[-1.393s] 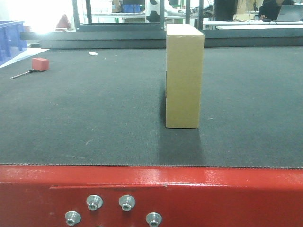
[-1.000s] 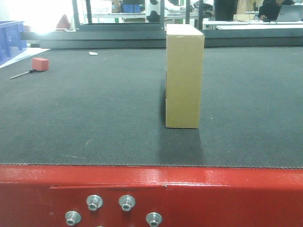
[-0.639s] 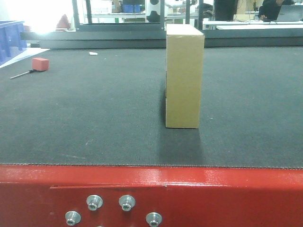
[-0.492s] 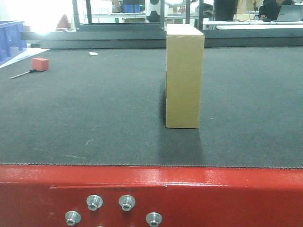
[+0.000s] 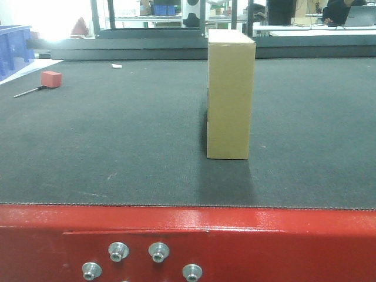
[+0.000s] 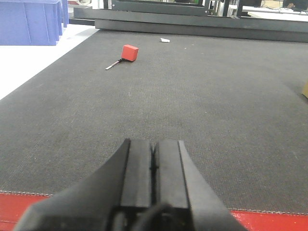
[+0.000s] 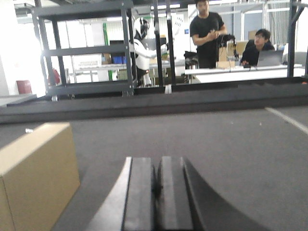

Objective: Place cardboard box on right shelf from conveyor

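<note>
1 cardboard box (image 5: 230, 94), 1 red blk (image 5: 51, 79)

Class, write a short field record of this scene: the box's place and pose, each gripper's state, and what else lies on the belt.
Cardboard box: upright on end, on the conveyor
Left gripper: shut, empty
Right gripper: shut, empty, box to its left
Also on belt: red block, thin tool beside it

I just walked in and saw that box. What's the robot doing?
Nothing is holding the cardboard box yet. It stands on end on the conveyor. The left gripper and the right gripper are both shut and empty, pointing across the belt. The box sits just left of the right gripper.
</note>
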Controlling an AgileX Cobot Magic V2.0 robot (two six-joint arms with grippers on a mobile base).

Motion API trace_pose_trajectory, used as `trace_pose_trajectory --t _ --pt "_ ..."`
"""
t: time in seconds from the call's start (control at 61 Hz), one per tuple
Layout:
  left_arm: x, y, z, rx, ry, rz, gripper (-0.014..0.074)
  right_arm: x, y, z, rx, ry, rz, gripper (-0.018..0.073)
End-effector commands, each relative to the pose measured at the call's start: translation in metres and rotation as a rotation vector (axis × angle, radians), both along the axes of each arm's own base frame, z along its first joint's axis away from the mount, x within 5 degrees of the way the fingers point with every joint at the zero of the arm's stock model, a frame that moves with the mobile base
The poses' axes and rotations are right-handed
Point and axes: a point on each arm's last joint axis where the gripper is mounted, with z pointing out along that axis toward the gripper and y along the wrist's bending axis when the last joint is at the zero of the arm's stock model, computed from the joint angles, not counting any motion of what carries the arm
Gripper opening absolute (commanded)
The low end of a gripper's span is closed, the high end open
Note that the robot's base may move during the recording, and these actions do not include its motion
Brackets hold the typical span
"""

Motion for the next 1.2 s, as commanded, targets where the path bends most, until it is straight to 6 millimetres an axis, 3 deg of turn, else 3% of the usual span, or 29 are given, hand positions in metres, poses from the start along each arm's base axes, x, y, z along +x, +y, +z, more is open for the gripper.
trace_pose_trajectory --t 0.0,0.148,0.279,0.525,0.705,0.836,1.033,1.18 --pt "-0.001 0.001 0.005 -0.012 -0.091 0.007 -0.0116 0.005 -0.001 0.036 -0.003 -0.069 -0.015 0.0279" --pt "-0.001 0.001 0.005 -0.012 -0.091 0.007 -0.0116 0.033 -0.003 0.063 0.001 0.005 -0.014 0.0494" --pt "-0.001 0.001 0.005 -0.012 -0.091 0.007 -0.0116 0.069 0.0 0.086 -0.028 0.088 0.027 0.0579" --pt "-0.001 0.001 0.005 -0.012 -0.091 0.007 -0.0116 0.15 0.039 0.13 -0.095 0.265 0.233 0.0581" --pt "-0.001 0.001 0.005 -0.012 -0.091 0.007 -0.0116 0.2 0.089 0.161 -0.152 0.435 0.398 0.0581" --pt "-0.001 0.001 0.005 -0.012 -0.091 0.007 -0.0116 0.233 0.125 0.18 -0.094 0.58 0.47 0.0581" --pt "-0.001 0.001 0.005 -0.012 -0.091 0.007 -0.0116 0.269 0.162 0.188 -0.001 0.788 0.458 0.0581" --pt "-0.001 0.001 0.005 -0.012 -0.091 0.007 -0.0116 0.292 0.177 0.183 -0.008 0.912 0.279 0.0581"
